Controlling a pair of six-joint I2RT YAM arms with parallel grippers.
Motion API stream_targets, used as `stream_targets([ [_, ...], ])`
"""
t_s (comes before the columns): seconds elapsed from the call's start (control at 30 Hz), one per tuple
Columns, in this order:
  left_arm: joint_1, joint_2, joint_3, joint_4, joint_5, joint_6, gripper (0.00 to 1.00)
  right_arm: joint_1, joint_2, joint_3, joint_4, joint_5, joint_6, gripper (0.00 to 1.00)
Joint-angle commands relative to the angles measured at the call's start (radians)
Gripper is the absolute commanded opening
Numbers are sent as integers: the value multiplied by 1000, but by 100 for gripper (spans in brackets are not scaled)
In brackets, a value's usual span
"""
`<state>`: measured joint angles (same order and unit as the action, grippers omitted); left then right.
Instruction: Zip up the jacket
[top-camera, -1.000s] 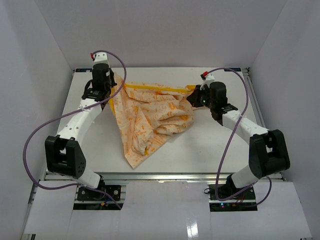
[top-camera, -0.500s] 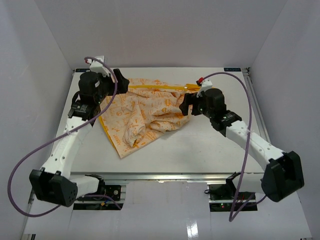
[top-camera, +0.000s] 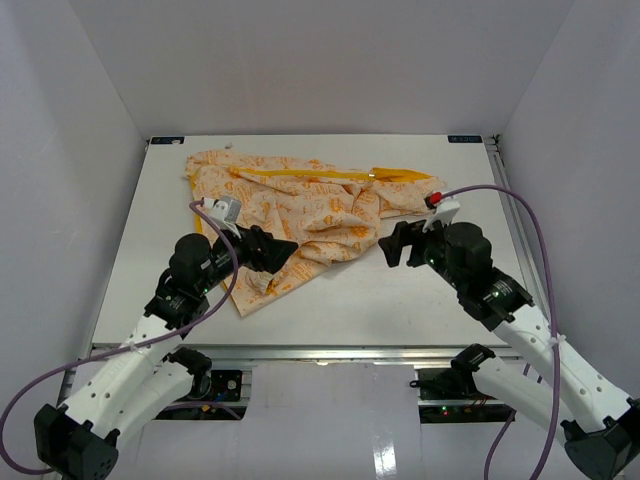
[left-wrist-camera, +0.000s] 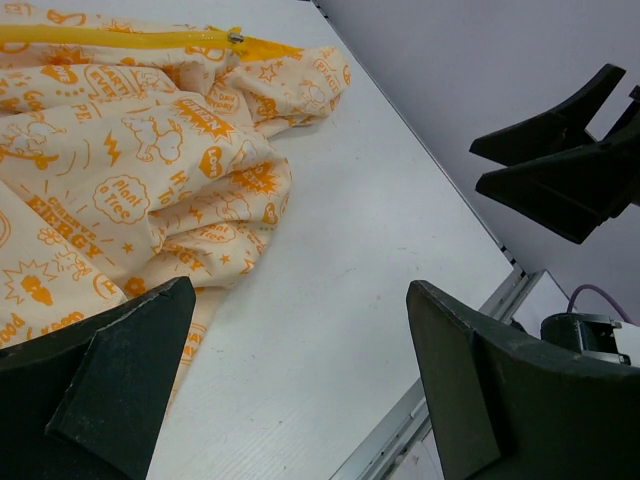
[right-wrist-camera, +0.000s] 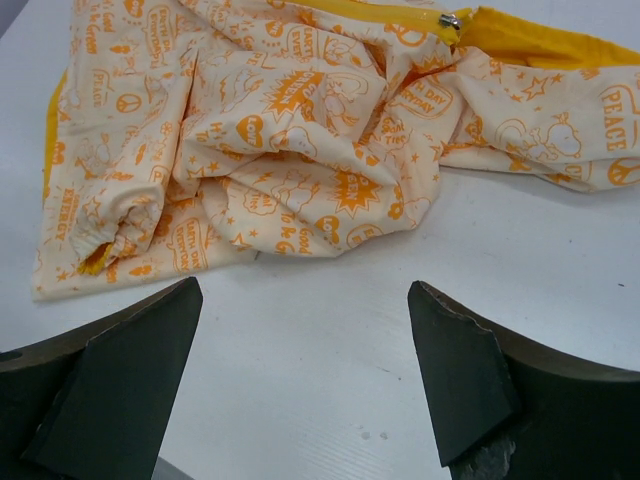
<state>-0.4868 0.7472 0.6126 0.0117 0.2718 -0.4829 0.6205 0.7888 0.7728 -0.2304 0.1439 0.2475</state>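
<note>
The jacket (top-camera: 310, 215), cream with orange print, lies crumpled on the white table, nearer the back. Its yellow zipper edge (top-camera: 300, 176) runs along the far side. In the right wrist view the jacket (right-wrist-camera: 300, 130) fills the upper half, with a metal zipper pull (right-wrist-camera: 450, 20) at the top. The left wrist view shows the jacket (left-wrist-camera: 150, 170) at the upper left and the same pull (left-wrist-camera: 235, 38). My left gripper (top-camera: 285, 250) hovers at the jacket's near-left part, open and empty. My right gripper (top-camera: 390, 245) is open and empty just off the jacket's near-right edge.
White enclosure walls (top-camera: 80, 120) stand on three sides of the table (top-camera: 400, 300). The table's metal front rail (left-wrist-camera: 440, 410) shows under my left gripper (left-wrist-camera: 300, 300). My right gripper (left-wrist-camera: 560, 160) faces it from the upper right. Bare table lies below my right gripper (right-wrist-camera: 300, 295).
Both grippers let go of the jacket's far corners and opened wide. Both arms pulled back toward the near side. The jacket dropped and now lies slack, its near flap further left.
</note>
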Motion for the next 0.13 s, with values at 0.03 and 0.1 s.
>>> stream_targets([
  [0.03,-6,-59,-28,89,18,7,98,4,-89,-63,61,-22,-19,90],
  [0.1,-6,-75,-36,97,21,6,98,5,-99,-59,51,-18,-26,90],
])
